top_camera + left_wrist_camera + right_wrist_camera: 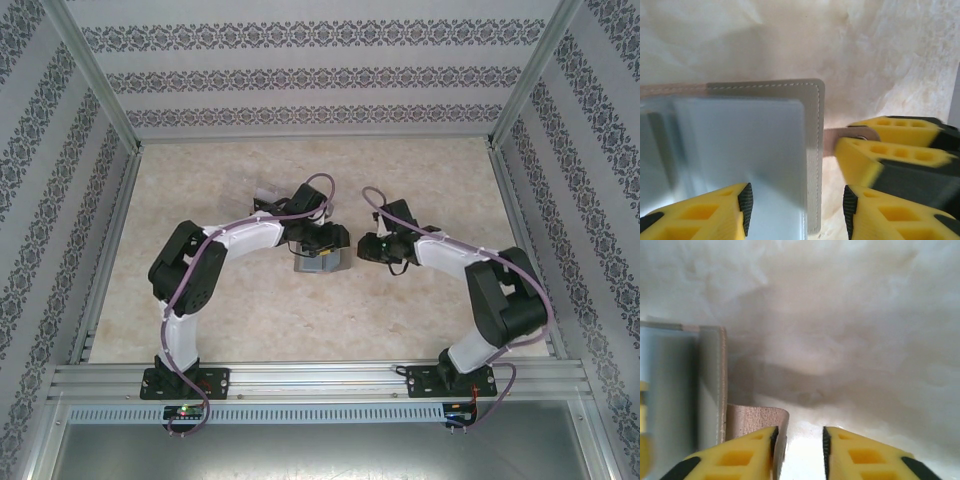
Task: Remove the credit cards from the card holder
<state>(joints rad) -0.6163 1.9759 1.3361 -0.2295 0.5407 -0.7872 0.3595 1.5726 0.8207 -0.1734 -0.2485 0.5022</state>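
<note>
The grey card holder (320, 266) lies open on the table between the two arms. In the left wrist view its stitched grey panel (813, 150) and a pale blue-grey inner pocket (740, 150) are close up. My left gripper (797, 202) (322, 243) is open and straddles the panel's right edge without clamping it. A tan closure tab (755, 417) (840, 136) sticks out from the holder's side. My right gripper (798, 442) (378, 248) is open, and the tab rests against its left pad. The right gripper's yellow fingers (875, 155) also appear beside the holder. The credit cards are hidden.
A small see-through box (266, 193) sits behind the left arm's wrist. Patterned walls with aluminium posts (95, 80) enclose the beige table (200, 180) on three sides. The metal rail (320, 375) carrying both arm bases runs along the near edge.
</note>
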